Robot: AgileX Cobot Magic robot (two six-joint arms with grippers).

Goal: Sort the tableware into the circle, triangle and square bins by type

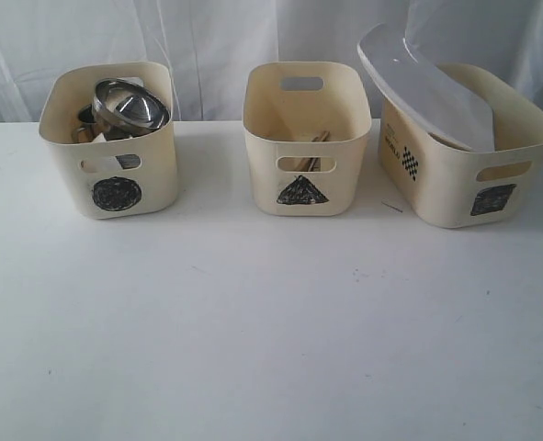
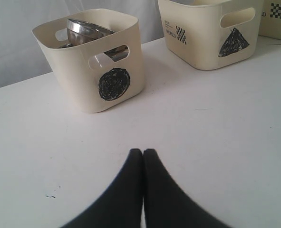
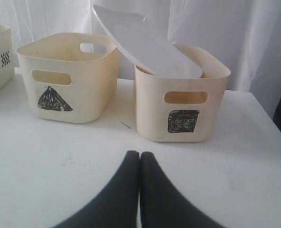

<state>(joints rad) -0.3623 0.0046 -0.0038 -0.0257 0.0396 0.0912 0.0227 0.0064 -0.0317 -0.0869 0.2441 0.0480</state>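
Three cream bins stand in a row on the white table. The circle bin (image 1: 115, 156) (image 2: 95, 71) at the left holds a steel bowl (image 1: 129, 104) (image 2: 85, 29) atop other steel pieces. Wooden chopsticks (image 1: 318, 140) show inside the triangle bin (image 1: 305, 138) (image 2: 209, 33) (image 3: 66, 78) in the middle. A large white plate (image 1: 423, 87) (image 3: 142, 42) leans tilted out of the square bin (image 1: 464, 156) (image 3: 180, 99) at the right. My left gripper (image 2: 143, 151) is shut and empty over bare table before the circle bin. My right gripper (image 3: 139, 153) is shut and empty before the square bin. Neither gripper shows in the exterior view.
A white curtain (image 1: 216, 37) hangs behind the bins. A thin dark sliver (image 1: 392, 207) (image 3: 126, 125) lies on the table between the triangle and square bins. The table's right edge (image 3: 273, 118) runs close beside the square bin.
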